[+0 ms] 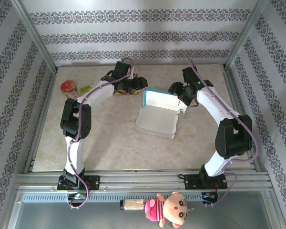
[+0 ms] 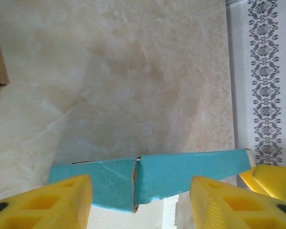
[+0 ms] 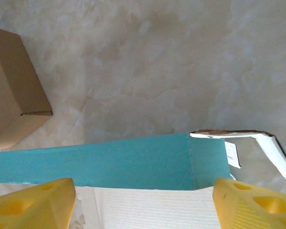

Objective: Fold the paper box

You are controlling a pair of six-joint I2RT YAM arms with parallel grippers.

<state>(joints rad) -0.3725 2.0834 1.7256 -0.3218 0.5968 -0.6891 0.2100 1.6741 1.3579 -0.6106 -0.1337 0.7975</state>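
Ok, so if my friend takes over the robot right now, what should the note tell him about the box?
Left gripper: jaws open, lined up on the teal wall, not pinching it.
Right gripper: jaws open, at the same wall's other end.
Paper box: mid-table between the arms, white inside facing up.
Done: the back wall stands upright.
Left: the box is not closed; a white flap by the right gripper sticks out loose and probably needs tucking in next.

We see the paper box (image 1: 157, 119) white inside and teal outside, the table (image 1: 109, 140) beige and marbled, the walls (image 1: 133, 36) white with grey floral stripes, the gripper fingers (image 2: 43, 205) yellow.
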